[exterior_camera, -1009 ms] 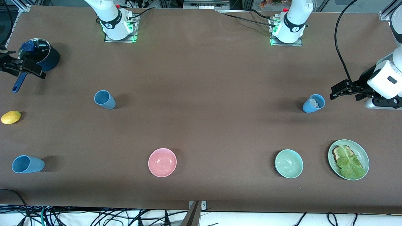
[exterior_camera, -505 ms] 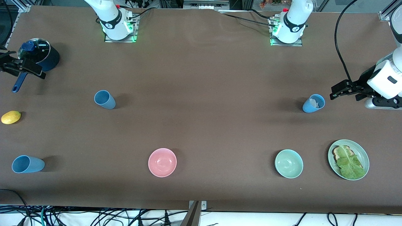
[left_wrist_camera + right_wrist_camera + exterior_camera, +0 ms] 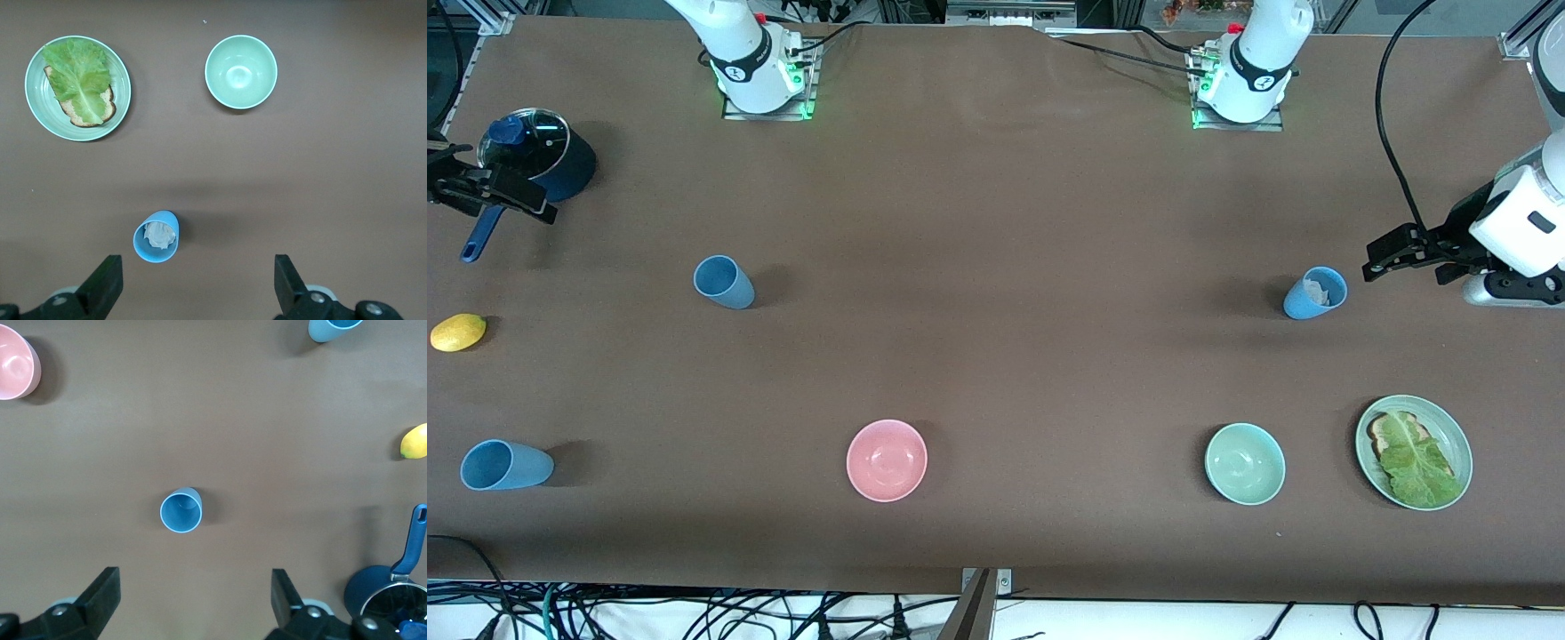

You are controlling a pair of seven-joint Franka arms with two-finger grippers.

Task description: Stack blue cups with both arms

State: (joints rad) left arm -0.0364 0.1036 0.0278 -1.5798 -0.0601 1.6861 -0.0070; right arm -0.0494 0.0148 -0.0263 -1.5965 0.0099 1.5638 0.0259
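**Inspector:** Where were the blue cups, and which arm was nearer each?

**Assistant:** All three stood upright and apart. The cup with crumpled paper inside [image 3: 1315, 293] stood close by the left gripper [image 3: 1371, 263]. The empty cup [image 3: 723, 282] and the cup at the table's front corner [image 3: 505, 465] were toward the right arm's end, with the right gripper [image 3: 538, 208] over the dark-blue pot's handle [image 3: 479, 238].

**Inspector:** Fingers?

**Assistant:** Both pairs spread wide, holding nothing.
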